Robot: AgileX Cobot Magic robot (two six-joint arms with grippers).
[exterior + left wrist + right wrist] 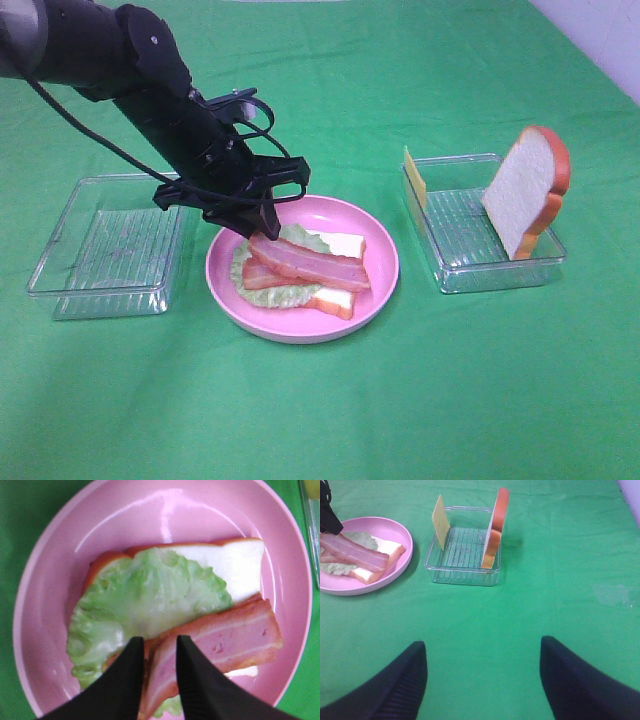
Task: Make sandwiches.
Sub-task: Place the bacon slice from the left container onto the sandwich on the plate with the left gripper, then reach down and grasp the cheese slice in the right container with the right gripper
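A white bread slice [342,244] lies on the pink plate [385,270] with pale green lettuce [268,292] and two reddish-brown bacon strips [310,263] on top. My left gripper [266,228] stands over the plate's left side, its fingers closed narrowly on the end of one bacon strip [220,640] that rests on the lettuce [145,595]. A second bread slice [527,188] stands on edge in the right clear tray [500,275], with the yellow cheese square [413,177] leaning at its left wall. My right gripper [482,647] is open and empty over bare cloth.
An empty clear tray [105,250] sits left of the plate, under my left arm. Green cloth covers the whole table. In the right wrist view the plate [395,565] lies to one side of the tray with bread [498,522] and cheese [440,519].
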